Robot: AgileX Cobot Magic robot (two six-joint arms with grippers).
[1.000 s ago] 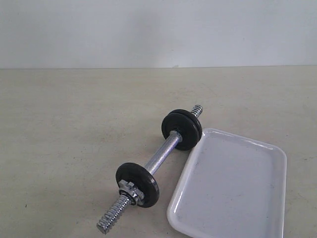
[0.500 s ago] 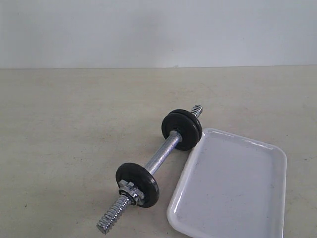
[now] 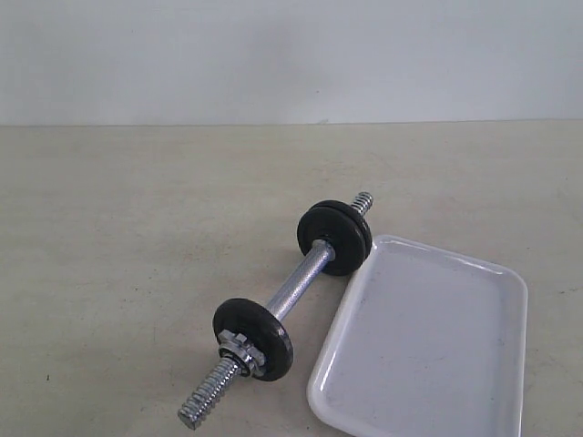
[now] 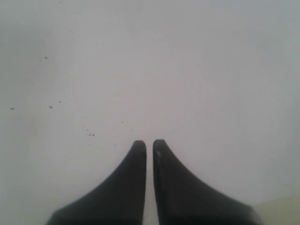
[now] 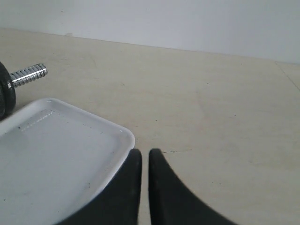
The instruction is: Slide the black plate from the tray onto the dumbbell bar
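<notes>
Both claws were pinched shut on nothing: the left claw (image 4: pixel 149 143) faced a blank white surface, and the right claw (image 5: pixel 145 152) hung just beside the tray (image 5: pixel 123 136). No plate lay on the tray. The bar (image 3: pixel 299 287) on the bench carried a pair of black plates (image 3: pixel 335 238) at its far end and a third plate (image 3: pixel 271 332) by the nut (image 3: pixel 239 349), so the task looked finished.

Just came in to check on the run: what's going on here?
Nothing is being handled right now. Both the left gripper and the right gripper have their jaws shut on nothing. The dumbbell bar lies beside the white tray, carrying three black plates; no plate shows on the tray.
</notes>
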